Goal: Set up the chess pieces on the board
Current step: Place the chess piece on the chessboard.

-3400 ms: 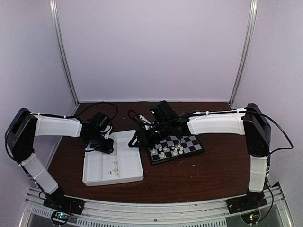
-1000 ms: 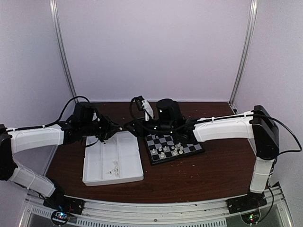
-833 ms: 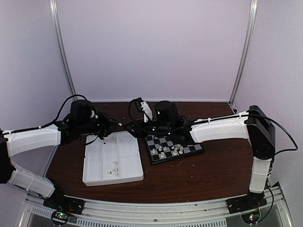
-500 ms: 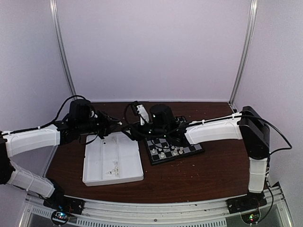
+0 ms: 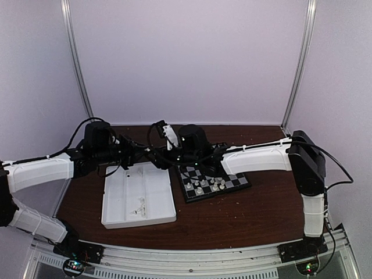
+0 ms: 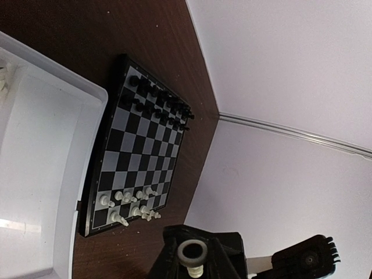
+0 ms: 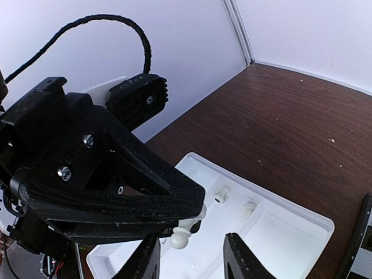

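The left gripper [image 7: 187, 218] pinches one white chess piece [image 7: 179, 236] tight, up in the air over the white tray [image 7: 290, 232]. The right gripper [image 7: 192, 261] waits open, close under it. The board [image 6: 131, 148] lies just beside the tray.

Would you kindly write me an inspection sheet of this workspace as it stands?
Surface: dark brown wooden table.
Job's things: board beside a white tray; white pieces on its near rows, black pieces on its far rows; loose white pieces in the tray.
Clutter: nothing seen.
Claws: left claw shut on one white piece above the tray; right claw open, jaws either side of it.
Cables: black cable loops off the left wrist; another trails by the right elbow.
Surroundings: pale walls, metal posts.
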Available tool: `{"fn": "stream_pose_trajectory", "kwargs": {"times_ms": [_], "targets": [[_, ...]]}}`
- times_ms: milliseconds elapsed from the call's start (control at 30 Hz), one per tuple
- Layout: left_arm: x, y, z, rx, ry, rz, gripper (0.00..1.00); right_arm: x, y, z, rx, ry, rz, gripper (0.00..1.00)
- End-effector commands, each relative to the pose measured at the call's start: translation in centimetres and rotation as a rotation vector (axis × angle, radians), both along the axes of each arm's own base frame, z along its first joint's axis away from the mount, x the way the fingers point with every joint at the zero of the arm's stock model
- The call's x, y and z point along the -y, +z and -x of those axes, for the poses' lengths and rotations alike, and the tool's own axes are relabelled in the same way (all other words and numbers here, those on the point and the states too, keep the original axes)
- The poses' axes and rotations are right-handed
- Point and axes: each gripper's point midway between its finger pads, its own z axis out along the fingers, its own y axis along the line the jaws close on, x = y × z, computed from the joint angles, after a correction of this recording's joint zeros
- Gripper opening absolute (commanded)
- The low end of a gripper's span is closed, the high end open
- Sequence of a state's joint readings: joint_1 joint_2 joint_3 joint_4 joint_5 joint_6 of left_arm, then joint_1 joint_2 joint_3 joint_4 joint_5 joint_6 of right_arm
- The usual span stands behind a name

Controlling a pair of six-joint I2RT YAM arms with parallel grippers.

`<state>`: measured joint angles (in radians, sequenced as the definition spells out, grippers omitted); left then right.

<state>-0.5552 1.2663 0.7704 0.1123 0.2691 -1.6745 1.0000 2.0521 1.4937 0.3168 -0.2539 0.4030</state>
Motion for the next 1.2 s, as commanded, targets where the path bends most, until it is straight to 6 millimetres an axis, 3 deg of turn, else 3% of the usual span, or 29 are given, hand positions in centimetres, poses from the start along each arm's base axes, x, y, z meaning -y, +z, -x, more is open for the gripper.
{"fn": "stream_pose_trajectory", "kwargs": {"times_ms": [0, 900, 1167], "targets": [[0.5, 1.2, -0.1, 0.039, -0.021, 0.042, 0.17, -0.1, 0.0, -0.6, 0.014, -0.039, 0.011, 0.39], [0.7, 0.5, -0.2, 0.030, -0.024, 0.058, 0.18, 2.0, 3.9, 0.3, 0.116, -0.060, -0.111, 0.45], [1.1, 0.4, -0.2, 0.027, -0.038, 0.076, 0.18, 1.3, 3.3, 0.0, 0.105, -0.052, -0.092, 0.45]]}}
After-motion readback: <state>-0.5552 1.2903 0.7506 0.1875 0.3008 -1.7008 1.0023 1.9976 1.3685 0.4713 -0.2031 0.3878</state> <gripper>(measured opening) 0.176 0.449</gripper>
